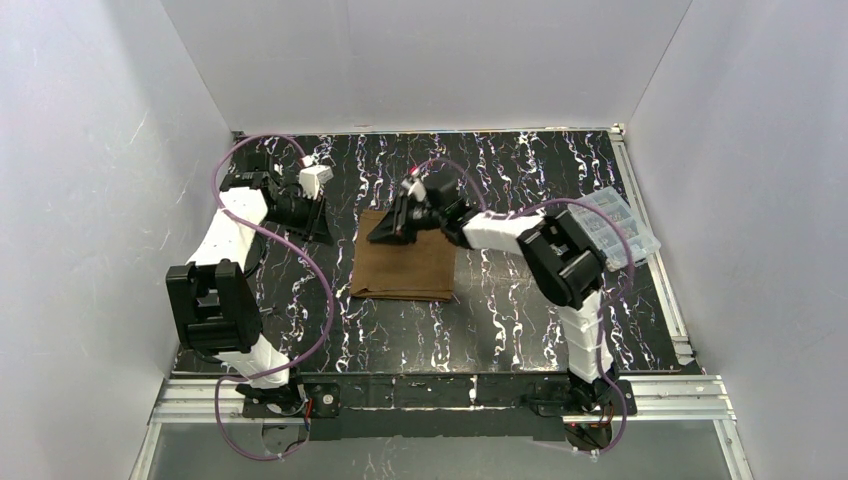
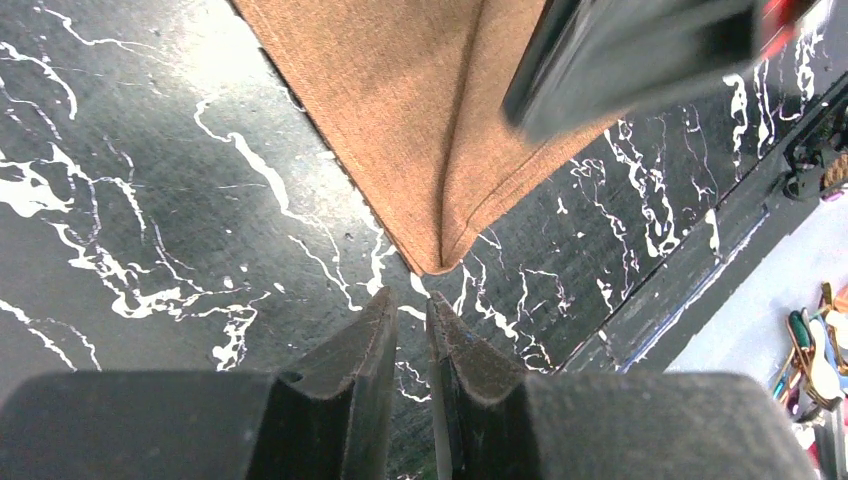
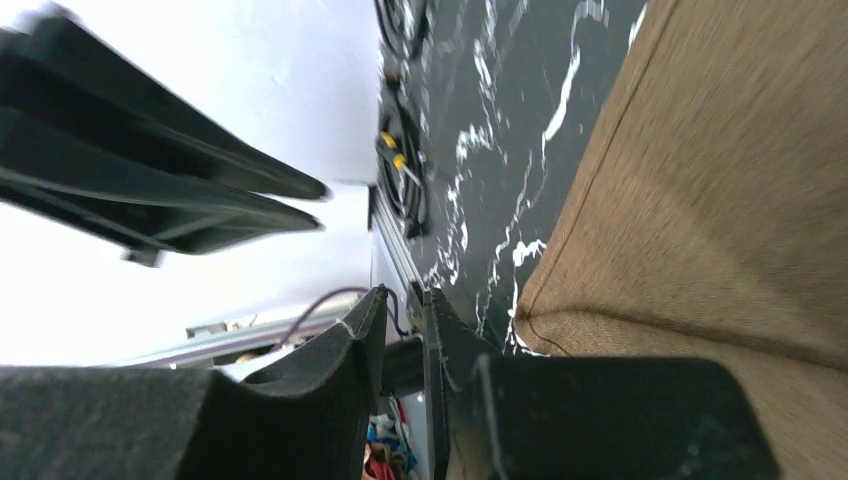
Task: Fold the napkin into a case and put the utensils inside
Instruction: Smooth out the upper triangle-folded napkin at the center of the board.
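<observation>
Top external shows the napkin (image 1: 405,268) folded flat on the table (image 1: 500,330) — I have the left gripper (image 2: 410,300) just off its near-left corner and the right gripper (image 3: 400,300) above it, both slightly parted and empty — ready to fold again.

You get bright, even light from above. Glare whitens the desk (image 2: 225,55) beside the softly shadowed napkin (image 2: 400,100); the right fingers (image 2: 630,60) smear in motion blur.
</observation>
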### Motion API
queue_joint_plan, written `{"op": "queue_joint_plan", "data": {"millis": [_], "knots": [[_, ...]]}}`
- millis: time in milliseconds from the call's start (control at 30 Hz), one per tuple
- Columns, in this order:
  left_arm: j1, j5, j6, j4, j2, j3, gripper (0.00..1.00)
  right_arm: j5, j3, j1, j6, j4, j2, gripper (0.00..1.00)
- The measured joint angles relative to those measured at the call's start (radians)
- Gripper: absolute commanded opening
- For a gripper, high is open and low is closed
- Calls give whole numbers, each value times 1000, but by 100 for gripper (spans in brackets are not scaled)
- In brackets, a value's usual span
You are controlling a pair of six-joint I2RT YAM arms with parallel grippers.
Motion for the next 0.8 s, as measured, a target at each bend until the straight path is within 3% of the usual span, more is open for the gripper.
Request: {"op": "queue_joint_plan", "data": {"millis": [167,300,567,800], "knots": [[-23,19,3,0,0,-23,16,-9,-15,-136,-69,-23,-95,26],[-89,23,2,6,0,-47,16,-6,-28,-211,-139,-90,-81,23],[-293,23,-24,63,44,-97,13,-7,-71,-217,-198,-140,65,21],[-318,-36,0,125,140,-164,12,-51,-74,-217,-200,-111,79,30]]}}
